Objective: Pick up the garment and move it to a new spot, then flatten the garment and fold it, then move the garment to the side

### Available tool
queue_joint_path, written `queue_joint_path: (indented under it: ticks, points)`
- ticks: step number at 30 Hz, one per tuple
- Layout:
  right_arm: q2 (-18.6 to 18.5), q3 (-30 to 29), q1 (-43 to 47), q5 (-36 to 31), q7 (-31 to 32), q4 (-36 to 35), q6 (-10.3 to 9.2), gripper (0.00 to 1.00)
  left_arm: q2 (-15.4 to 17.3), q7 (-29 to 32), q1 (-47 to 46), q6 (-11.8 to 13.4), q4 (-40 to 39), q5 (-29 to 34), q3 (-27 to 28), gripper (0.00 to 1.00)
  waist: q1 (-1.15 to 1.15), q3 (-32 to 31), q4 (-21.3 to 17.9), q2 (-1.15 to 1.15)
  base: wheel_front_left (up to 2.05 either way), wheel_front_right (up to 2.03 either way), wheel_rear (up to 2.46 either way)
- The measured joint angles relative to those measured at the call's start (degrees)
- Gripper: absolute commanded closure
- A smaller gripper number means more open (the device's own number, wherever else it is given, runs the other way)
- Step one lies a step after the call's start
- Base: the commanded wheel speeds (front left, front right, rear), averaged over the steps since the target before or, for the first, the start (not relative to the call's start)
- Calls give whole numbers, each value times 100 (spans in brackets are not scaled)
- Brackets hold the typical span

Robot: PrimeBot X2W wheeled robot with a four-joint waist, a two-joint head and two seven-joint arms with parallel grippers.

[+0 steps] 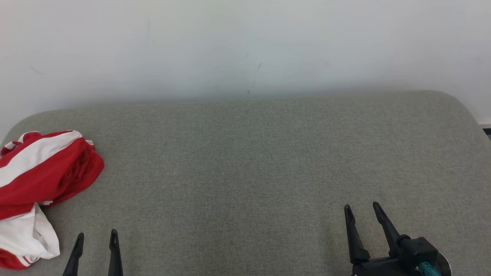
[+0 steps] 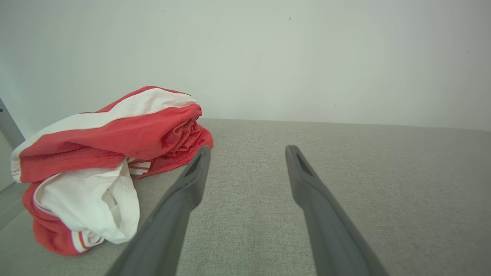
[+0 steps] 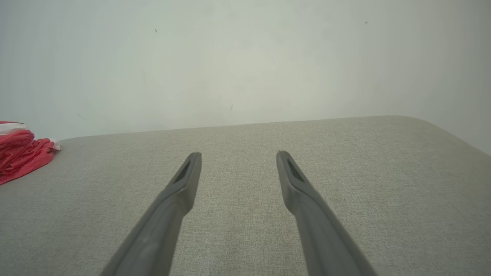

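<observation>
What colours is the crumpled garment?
Red with white bands; the garment shows best in the left wrist view.

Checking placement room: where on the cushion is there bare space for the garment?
Bare cushion runs from the garment at far left to the right edge, between the wall and the open right end effector. Crowded at the left edge: the bunched garment lies beside the open left end effector.

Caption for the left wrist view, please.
Open left pincer beside crumpled red-and-white garment on grey cushion.
</observation>
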Motion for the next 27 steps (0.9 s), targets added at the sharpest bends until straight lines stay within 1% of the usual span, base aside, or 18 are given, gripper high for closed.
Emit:
queue_joint_path:
  ticks: [10, 11, 14, 19, 27]
  points:
    - [0, 0, 19, -81, -25, 27, 0, 0, -3, -21, 44, 3, 123, 216, 175, 0, 0, -40, 5, 0, 0, 0, 0]
    - [0, 0, 19, -87, -25, 31, 0, 0, -4, -21, 46, 55, 143, 289, 201, 0, 0, -44, 4, 0, 0, 0, 0]
    - [0, -14, 19, -115, -26, 45, 0, 0, -4, -21, 46, 109, 122, 400, 229, 0, 0, -56, 6, 0, 0, 0, 0]
    - [0, -22, 18, -148, -26, 65, 0, 0, -11, -21, 45, 115, 153, 436, 196, 0, 0, -75, 3, 0, 0, 0, 0]
    - [0, -48, 16, -254, -26, 147, 0, 0, 11, -21, 45, 45, 238, 349, 1, 0, 0, -100, -13, 0, 0, 0, 0]
